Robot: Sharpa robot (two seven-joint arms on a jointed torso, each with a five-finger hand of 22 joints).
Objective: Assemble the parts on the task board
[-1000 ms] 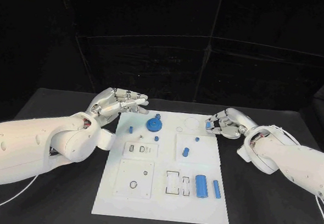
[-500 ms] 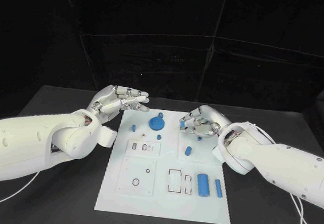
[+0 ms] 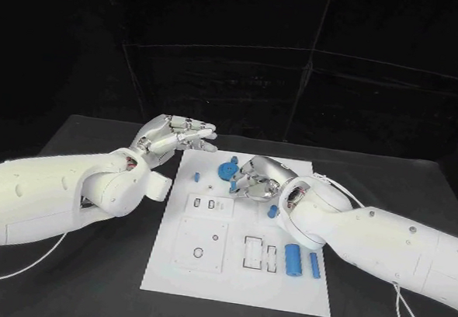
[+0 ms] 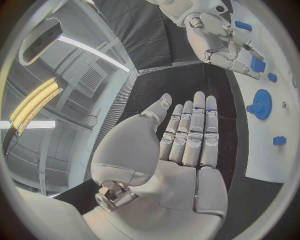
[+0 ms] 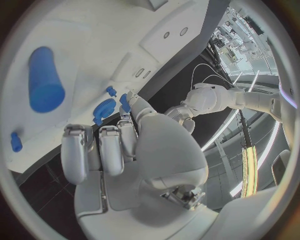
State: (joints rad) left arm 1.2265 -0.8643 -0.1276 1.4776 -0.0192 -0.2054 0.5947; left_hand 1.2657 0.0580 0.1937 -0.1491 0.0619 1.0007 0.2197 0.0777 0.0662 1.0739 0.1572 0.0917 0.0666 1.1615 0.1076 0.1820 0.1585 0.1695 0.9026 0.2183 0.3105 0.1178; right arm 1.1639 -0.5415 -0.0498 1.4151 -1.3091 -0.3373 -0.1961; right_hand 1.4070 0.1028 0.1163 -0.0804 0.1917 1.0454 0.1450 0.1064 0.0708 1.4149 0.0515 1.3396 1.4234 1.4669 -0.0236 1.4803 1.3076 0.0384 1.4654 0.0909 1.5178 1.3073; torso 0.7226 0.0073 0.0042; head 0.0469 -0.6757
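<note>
Right hand (image 3: 251, 178) crowds blue gear (image 3: 225, 171); near half of task board (image 3: 238, 289) open.

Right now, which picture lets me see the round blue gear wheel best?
The left wrist view: the round blue gear wheel lies unblocked on the white task board, its toothed rim plain. In the head view the gear wheel is small, close by the right hand. In the right wrist view it peeks out beside that hand's fingers.

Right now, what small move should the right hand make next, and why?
Probably lower the right hand toward the slotted white plate and set its blue block there. It hovers beside the gear on the white task board, fingers curled in, seemingly holding the block; the left hand hangs open off the board's edge.
</note>
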